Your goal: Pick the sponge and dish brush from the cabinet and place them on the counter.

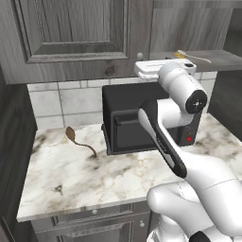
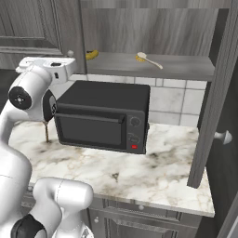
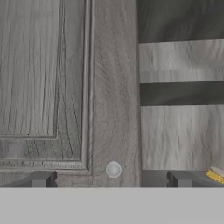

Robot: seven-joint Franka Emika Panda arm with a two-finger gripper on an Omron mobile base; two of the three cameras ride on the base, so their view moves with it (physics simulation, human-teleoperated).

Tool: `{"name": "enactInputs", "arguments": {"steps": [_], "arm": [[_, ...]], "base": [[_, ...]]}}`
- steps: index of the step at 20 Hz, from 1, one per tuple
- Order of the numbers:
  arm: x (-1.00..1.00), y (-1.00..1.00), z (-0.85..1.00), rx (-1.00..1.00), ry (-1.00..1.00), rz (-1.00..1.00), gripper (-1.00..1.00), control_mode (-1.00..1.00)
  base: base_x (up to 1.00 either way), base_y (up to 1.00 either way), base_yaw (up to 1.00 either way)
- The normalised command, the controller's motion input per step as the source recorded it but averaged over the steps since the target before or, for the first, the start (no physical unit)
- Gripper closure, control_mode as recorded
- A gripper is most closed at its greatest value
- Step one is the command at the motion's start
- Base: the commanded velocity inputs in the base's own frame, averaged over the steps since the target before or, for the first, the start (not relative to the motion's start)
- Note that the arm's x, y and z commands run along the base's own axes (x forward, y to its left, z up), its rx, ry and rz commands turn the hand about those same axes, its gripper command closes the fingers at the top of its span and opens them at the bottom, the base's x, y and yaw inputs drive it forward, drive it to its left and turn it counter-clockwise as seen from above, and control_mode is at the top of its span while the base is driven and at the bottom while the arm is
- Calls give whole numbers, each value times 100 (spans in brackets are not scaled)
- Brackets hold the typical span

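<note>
The brush (image 2: 148,59) lies on the open cabinet (image 2: 153,28) shelf, a sponge (image 2: 92,55) at the shelf's left end. The gripper (image 3: 111,178), jaws spread and empty, faces the closed door's knob (image 3: 113,169) above the worktop (image 2: 153,172).

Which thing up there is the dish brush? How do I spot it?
Look above the black microwave to the open cabinet's grey shelf. The brush lies there: a thin white stick with a small yellow head, unlike the curved yellow and dark sponge at its left.

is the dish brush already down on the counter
No, the dish brush lies on the cabinet shelf, above the microwave that stands on the counter.
</note>
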Motion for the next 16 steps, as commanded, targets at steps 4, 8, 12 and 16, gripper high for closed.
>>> {"name": "enactInputs", "arguments": {"steps": [4, 8, 12, 16], "arm": [[24, 0, -8, 0, 0, 0, -100, -100], [20, 0, -7, 0, 0, 0, -100, -100], [15, 0, 0, 0, 0, 0, -100, -100], [15, 0, 0, 0, 0, 0, -100, -100]], "base": [[0, 0, 0], [0, 0, 0], [0, 0, 0], [0, 0, 0]]}}
